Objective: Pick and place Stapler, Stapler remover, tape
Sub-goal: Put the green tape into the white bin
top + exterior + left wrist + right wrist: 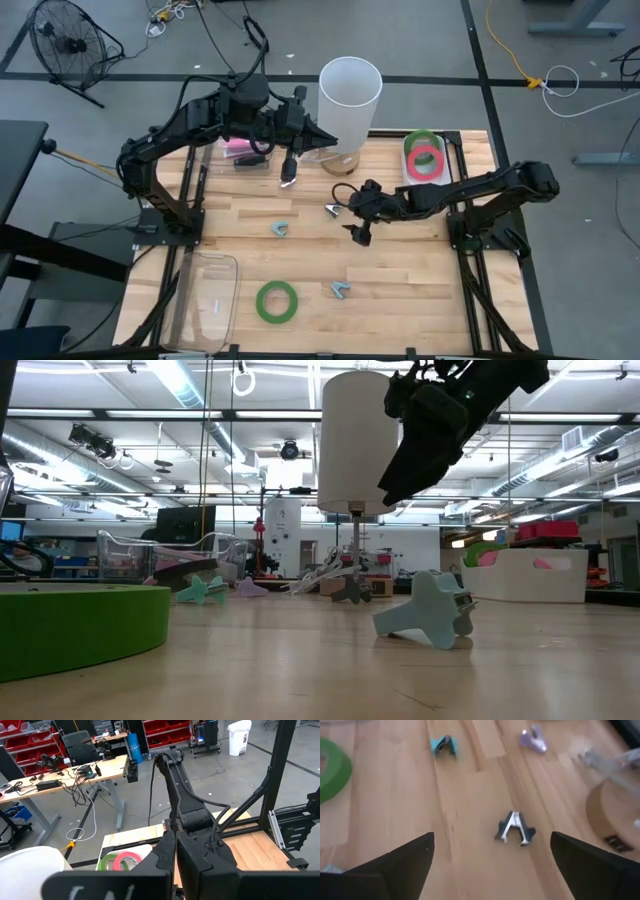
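Observation:
A black-and-white staple remover [515, 827] lies on the wooden table [420, 270], also seen in the high view [333, 209]. My right gripper [492, 836] is open and hangs above the table just right of it [357, 212], not touching. My left gripper [325, 137] is shut and empty, raised beside the white cylinder [350, 95] at the far edge. One green tape ring [277, 301] lies flat near the front edge. A green ring [422, 140] and a red ring [426, 160] lie in a white tray [408, 172] at the far right.
Two teal staple removers [280, 229] [341, 290] and a purple one [535, 737] lie on the table. A clear box [222, 158] at the far left holds a pink thing [240, 150]. Another clear box [208, 300] stands at the near left.

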Controlling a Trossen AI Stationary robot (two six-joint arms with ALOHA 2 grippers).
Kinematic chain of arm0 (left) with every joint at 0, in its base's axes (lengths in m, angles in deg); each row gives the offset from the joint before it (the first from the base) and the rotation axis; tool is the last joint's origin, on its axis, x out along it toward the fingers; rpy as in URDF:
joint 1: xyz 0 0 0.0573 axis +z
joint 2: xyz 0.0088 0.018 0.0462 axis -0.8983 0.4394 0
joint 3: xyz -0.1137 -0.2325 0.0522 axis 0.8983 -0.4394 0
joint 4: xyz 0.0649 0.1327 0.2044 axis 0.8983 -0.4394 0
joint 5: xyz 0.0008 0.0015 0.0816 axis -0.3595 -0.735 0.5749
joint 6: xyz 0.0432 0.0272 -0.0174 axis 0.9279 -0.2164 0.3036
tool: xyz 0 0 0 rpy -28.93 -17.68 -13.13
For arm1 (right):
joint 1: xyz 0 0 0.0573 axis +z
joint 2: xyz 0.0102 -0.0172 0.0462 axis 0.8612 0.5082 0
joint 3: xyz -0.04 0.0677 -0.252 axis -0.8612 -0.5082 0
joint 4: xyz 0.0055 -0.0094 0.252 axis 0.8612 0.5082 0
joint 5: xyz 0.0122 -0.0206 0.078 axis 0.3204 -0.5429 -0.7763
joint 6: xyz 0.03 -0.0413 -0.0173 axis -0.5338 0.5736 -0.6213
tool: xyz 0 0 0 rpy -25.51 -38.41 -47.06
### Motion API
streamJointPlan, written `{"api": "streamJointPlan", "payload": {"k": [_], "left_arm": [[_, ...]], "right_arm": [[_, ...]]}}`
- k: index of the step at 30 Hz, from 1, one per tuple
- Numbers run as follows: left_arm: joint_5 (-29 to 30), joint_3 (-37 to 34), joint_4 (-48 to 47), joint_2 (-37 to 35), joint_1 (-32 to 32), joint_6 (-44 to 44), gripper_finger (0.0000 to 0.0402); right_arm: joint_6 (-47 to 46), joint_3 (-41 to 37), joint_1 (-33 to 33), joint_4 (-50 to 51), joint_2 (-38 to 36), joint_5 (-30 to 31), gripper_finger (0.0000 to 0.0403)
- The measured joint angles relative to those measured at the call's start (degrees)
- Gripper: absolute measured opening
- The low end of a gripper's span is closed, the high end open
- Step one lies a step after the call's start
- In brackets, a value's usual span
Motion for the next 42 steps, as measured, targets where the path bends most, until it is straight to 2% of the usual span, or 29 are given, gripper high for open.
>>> {"api": "streamJointPlan", "payload": {"k": [7,14,22,42], "left_arm": [[0.0,0.0,0.0,0.0,0.0,0.0,0.0021],[0.0,0.0,0.0,0.0,0.0,0.0,0.0021],[0.0,0.0,0.0,0.0,0.0,0.0,0.0021],[0.0,0.0,0.0,0.0,0.0,0.0,0.0021]], "right_arm": [[0.3,0.0,0.0,-4.2,1.4,4.1,0.0399],[-0.1,0.0,-0.5,-5.8,4.4,3.2,0.0398],[-0.1,0.0,-3.6,-4.7,5.9,-1.5,0.0398],[-0.1,0.0,-4.6,-3.7,5.9,-3.2,0.0398]]}}
